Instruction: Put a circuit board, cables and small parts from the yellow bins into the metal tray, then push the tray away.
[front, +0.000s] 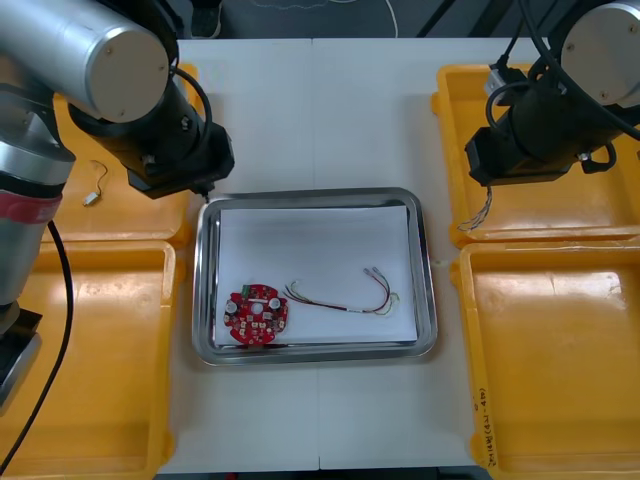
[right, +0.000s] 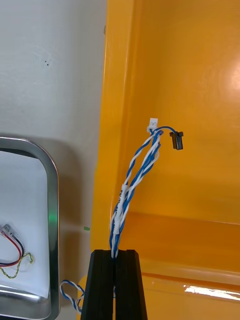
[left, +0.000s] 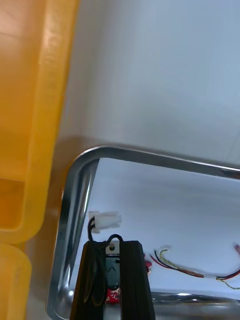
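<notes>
The metal tray (front: 205, 285), white inside, holds a round red circuit board (front: 257, 316) and a red and yellow cable (front: 345, 298). My left gripper (front: 206, 189) hovers over the tray's far left corner (left: 85, 160). In the left wrist view, the left gripper (left: 112, 246) is shut on a small metal part whose black cable (left: 102, 239) ends in a white plug (left: 106, 220). My right gripper (front: 489, 188) is above the far right yellow bin (front: 540, 215). It (right: 116, 254) is shut on a twisted blue and white cable (right: 136, 182) that dangles toward the bin's near left corner.
A thin wire with a white end (front: 95, 190) lies in the far left yellow bin (front: 70, 215). The near yellow bins (front: 90, 360) (front: 560, 350) flank the tray. The right wrist view shows the tray's corner (right: 47, 170) just left of the bin wall (right: 117, 100).
</notes>
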